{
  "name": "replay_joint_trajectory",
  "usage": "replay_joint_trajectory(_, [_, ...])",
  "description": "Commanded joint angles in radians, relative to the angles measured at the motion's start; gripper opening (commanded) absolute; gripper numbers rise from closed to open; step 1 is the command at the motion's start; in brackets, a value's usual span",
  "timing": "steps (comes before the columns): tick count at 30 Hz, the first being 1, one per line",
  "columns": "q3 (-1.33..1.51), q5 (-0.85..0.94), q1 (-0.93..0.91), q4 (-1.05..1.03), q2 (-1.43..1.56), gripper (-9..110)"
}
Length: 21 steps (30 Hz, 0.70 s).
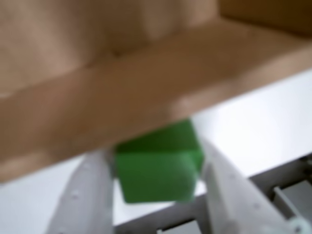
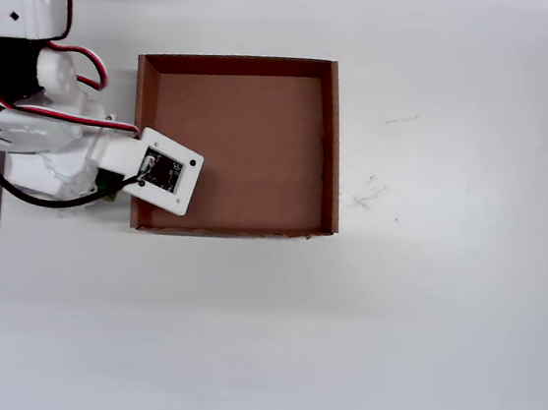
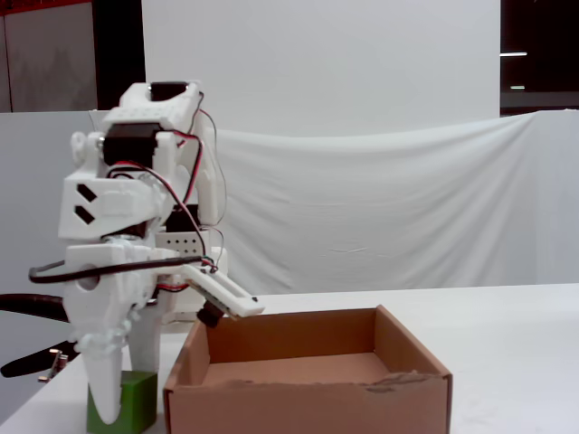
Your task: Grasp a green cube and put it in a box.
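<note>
The green cube (image 1: 158,163) sits on the table between the gripper (image 1: 156,195) fingers, which clamp its sides. In the overhead view, the box (image 2: 335,143) lies at three o'clock, its near wall just beside.

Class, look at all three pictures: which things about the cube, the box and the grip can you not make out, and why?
- The green cube: almost wholly hidden under the arm in the overhead view.
- The gripper: the blurred wrist view leaves contact between the fingers and the cube unclear.
- The box: its floor is partly hidden by the front wall in the fixed view.
</note>
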<state>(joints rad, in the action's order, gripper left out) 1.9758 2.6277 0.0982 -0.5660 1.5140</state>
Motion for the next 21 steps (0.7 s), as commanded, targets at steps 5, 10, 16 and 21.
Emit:
replay_joint_trajectory(5, [0.028,0.014,-0.008,-0.060,0.173,13])
replay_joint_trajectory(10, [0.077,0.009,-0.021,-0.132,0.307,13])
replay_joint_trajectory(16, [0.106,-0.100,-0.005,-0.250,0.466,12])
replay_joint_trajectory(21, [0.043,-0.199,0.023,-0.382,0.518,12])
